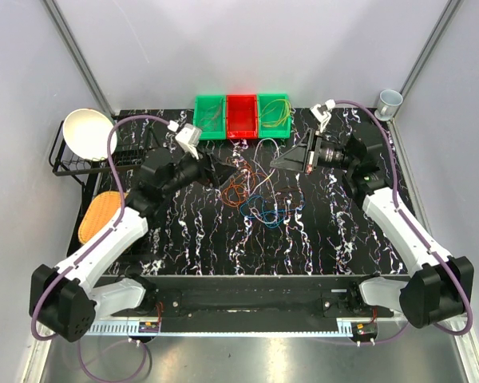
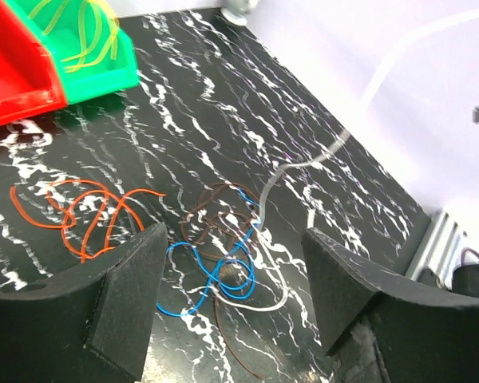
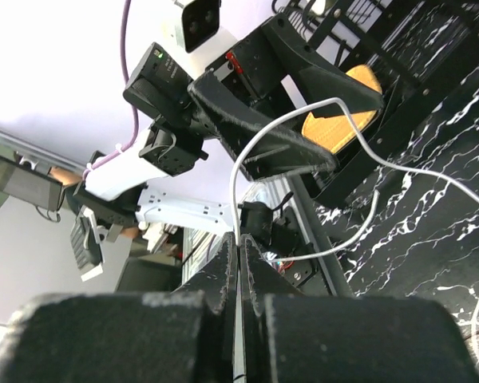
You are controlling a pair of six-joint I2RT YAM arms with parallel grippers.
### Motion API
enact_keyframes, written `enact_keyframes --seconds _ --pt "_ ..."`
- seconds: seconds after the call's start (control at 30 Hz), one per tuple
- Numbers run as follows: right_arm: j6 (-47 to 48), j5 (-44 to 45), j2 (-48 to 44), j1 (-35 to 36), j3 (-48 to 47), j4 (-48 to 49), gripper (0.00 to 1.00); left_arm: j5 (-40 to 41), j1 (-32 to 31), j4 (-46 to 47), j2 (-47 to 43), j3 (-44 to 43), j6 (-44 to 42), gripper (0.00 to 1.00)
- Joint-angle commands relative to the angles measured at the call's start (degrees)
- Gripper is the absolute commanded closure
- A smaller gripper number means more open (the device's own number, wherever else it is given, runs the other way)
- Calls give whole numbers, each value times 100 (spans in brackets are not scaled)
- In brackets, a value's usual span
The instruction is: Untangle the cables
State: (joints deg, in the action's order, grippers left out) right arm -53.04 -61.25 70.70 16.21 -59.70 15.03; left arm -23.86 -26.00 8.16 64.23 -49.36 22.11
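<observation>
The cables lie in a loose tangle on the black marbled table between the two grippers. In the left wrist view I see an orange cable, a brown cable, a blue cable and a white cable that rises off the table to the upper right. My left gripper is open and empty, hovering near the orange cable. My right gripper is shut on the white cable, which is pinched between its fingertips and held lifted above the table.
Three bins stand at the back: a green bin, a red bin and a green bin with yellow-green cables inside. A white bowl sits on a black rack at left, above an orange waffle-like object. A cup stands at back right.
</observation>
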Motion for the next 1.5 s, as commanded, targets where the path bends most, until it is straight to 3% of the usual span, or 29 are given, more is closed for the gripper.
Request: enact_keyframes --seconds 0.0,0.53,0.63,0.7,0.77,0.93,1.1,1.27,1.47 --pt "-67 -150 -3 137 -24 308 100 232 -335 239 -130 -161 -382 29" --pt "-40 -159 93 497 -33 290 100 1041 -933 54 494 -803 -752 32" --pt "-23 -176 102 524 -33 282 100 1067 -968 124 626 -873 -769 44" --pt "-23 -176 94 541 2 282 100 1067 -995 247 652 -856 -743 69" --pt "56 -185 76 541 11 212 100 1172 -1021 291 635 -856 -734 100" --pt "670 147 -21 541 29 -708 100 1910 -1030 -15 311 -890 -752 100" --pt "1673 797 137 541 2 -2045 100 2858 -1021 -1210 -23 -1365 -743 100" --pt "2016 1045 505 559 2 -2460 100 3133 -1021 -1678 -454 -1532 -690 100" --pt "2131 1545 1050 1226 -32 -2443 100 3080 -1013 -1757 -771 -1795 -436 100"
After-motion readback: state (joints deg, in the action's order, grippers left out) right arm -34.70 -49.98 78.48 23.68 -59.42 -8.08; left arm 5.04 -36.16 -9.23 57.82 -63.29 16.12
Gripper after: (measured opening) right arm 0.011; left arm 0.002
